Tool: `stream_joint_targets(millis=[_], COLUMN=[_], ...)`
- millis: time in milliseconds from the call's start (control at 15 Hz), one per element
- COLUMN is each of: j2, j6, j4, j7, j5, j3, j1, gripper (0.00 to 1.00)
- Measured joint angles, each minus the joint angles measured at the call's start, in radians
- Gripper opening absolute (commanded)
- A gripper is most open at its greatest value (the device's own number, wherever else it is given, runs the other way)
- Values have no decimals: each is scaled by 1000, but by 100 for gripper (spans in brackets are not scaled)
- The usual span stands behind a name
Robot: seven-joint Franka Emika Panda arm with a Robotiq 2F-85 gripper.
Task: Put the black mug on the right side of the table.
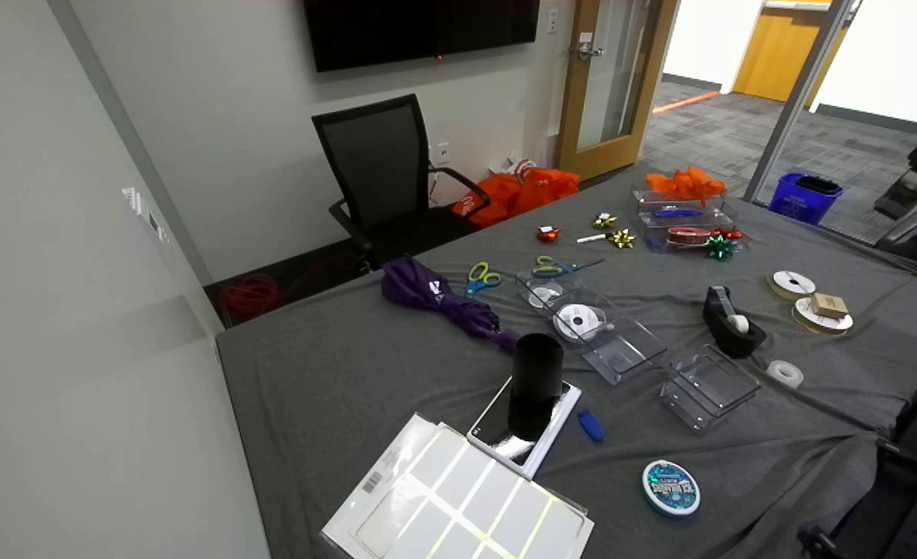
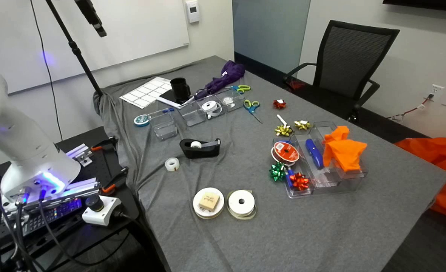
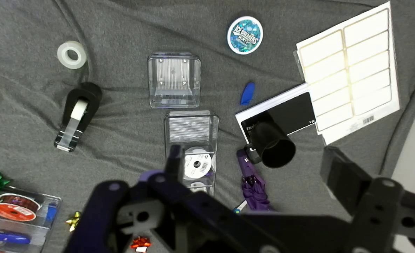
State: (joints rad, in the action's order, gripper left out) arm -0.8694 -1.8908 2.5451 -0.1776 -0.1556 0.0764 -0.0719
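The black mug (image 1: 537,380) stands upright on a flat white box with a black face (image 1: 497,423). In an exterior view the mug (image 2: 180,90) is near the table's far end, next to the purple umbrella. In the wrist view the mug (image 3: 274,146) shows its open rim, with its handle towards the umbrella's end. My gripper (image 3: 254,154) is wide open and empty, high above the table. The mug shows between its fingers, well below them. The table (image 2: 283,234) is covered in dark grey cloth.
White label sheets (image 1: 458,497) adjoin the box. The purple umbrella (image 1: 439,299), clear bins (image 1: 621,349), a black tape dispenser (image 2: 200,148), and a mint tin (image 1: 671,487) lie around. Ribbon spools (image 2: 208,204) and a clear tray with orange cloth (image 2: 343,149) are further off.
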Motion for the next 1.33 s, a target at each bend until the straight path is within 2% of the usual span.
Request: stream_joint_targets(millis=[333,467,867,1067,1333], j2=[0,1,88,185,337], j6=[0,-9,-65,-114,-195], j4=[0,-4,-60,-102,-165], j7=[0,-52,-398,-557,-772], j5=[0,-42,-148,-149,-145], j3=[0,5,104,140,155], j1=[0,0,38,79,112], gripper=[100,100,100,100,100])
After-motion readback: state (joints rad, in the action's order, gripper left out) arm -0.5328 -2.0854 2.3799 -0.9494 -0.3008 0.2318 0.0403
